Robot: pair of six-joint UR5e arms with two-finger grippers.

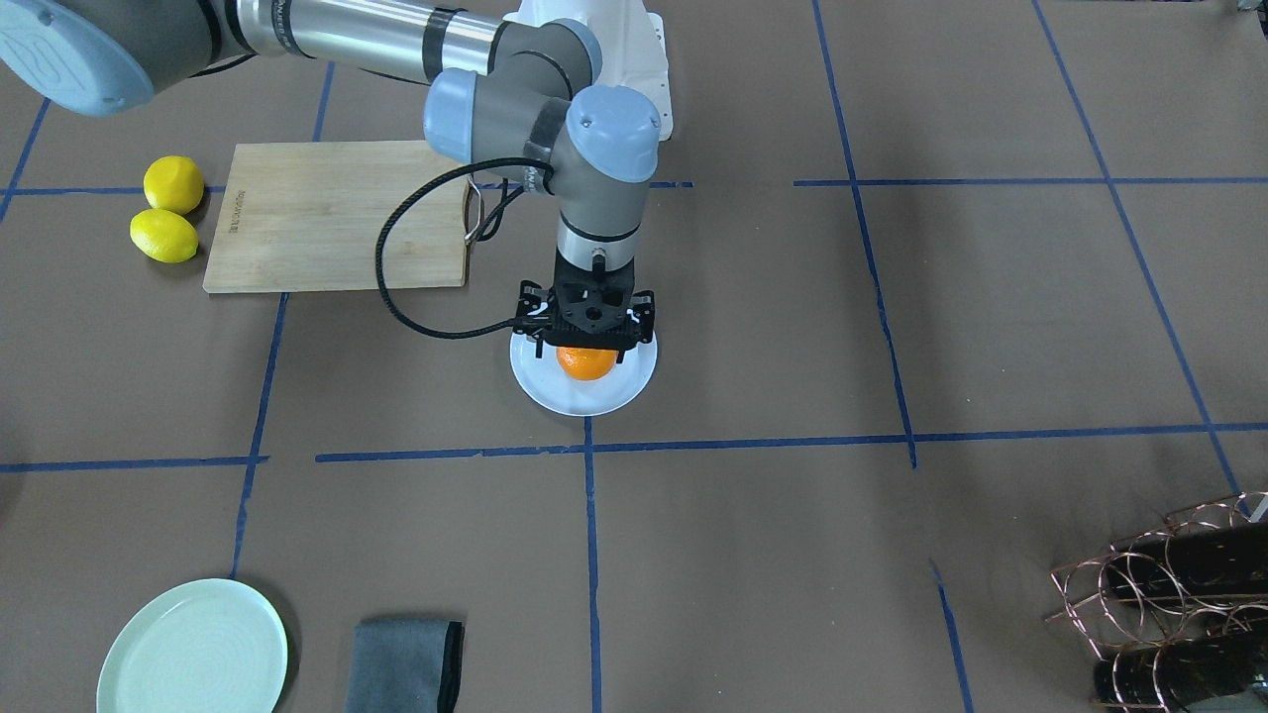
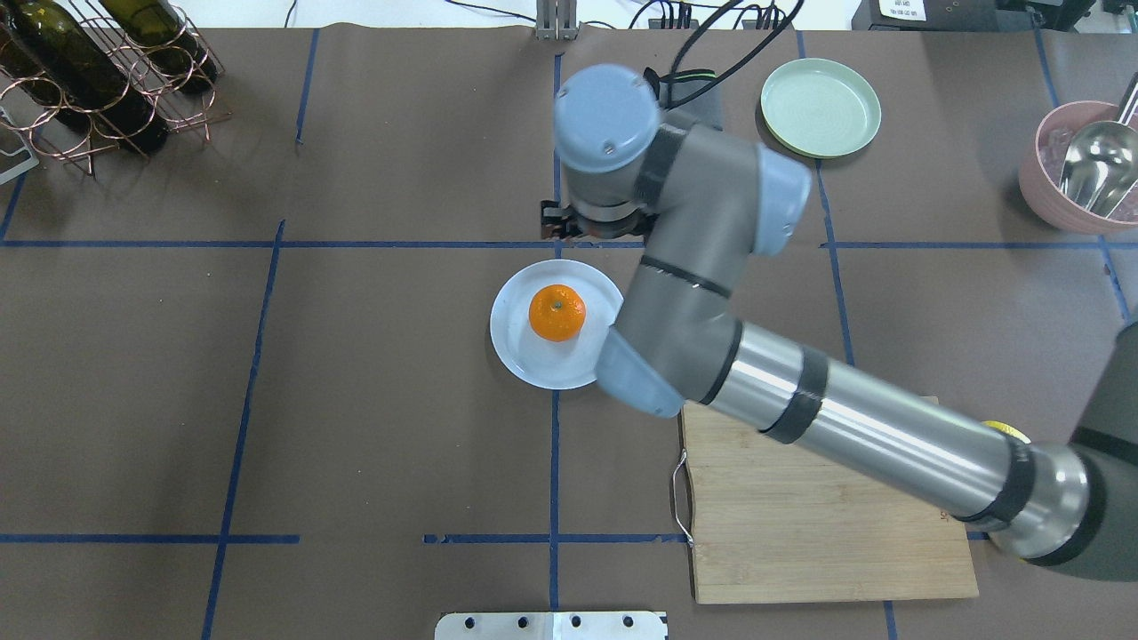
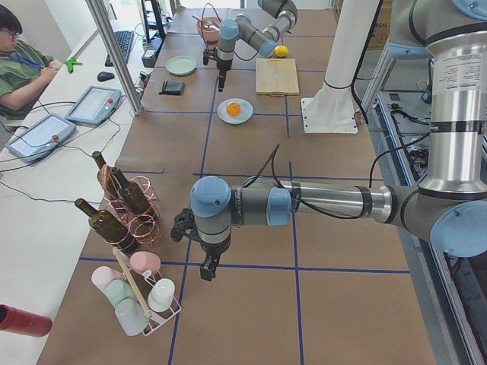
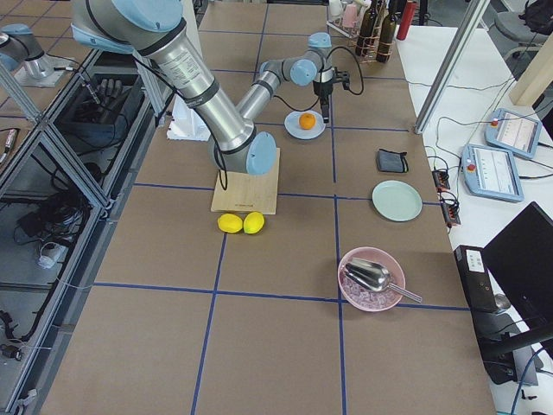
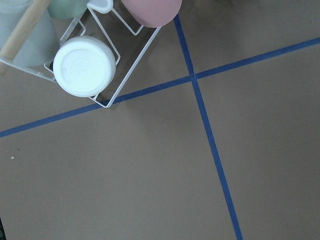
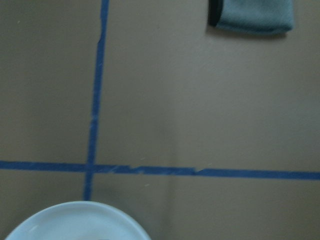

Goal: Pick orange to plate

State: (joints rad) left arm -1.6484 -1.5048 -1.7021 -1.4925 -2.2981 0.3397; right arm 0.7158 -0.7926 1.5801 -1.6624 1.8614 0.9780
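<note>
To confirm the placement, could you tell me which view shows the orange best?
Overhead exterior: the orange sits whole and unobstructed on the plate. Front-facing, the right end effector hides its top; both side views show it small; wrist views miss it.

Brown, seemingly paper-covered table (image 2: pixel 400 444), blue tape grid (image 2: pixel 133 243).

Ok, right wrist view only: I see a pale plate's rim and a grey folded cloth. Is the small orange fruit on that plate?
Observer: Yes, the small round orange sits on the round bluish-white plate, nothing gripping it.
Operator: And the right gripper?
Observer: The right gripper hangs beside the plate, jaws spread, clear of the fruit.
Operator: Left arm?
Observer: The left gripper hangs far off, by a white wire cup rack.
</note>
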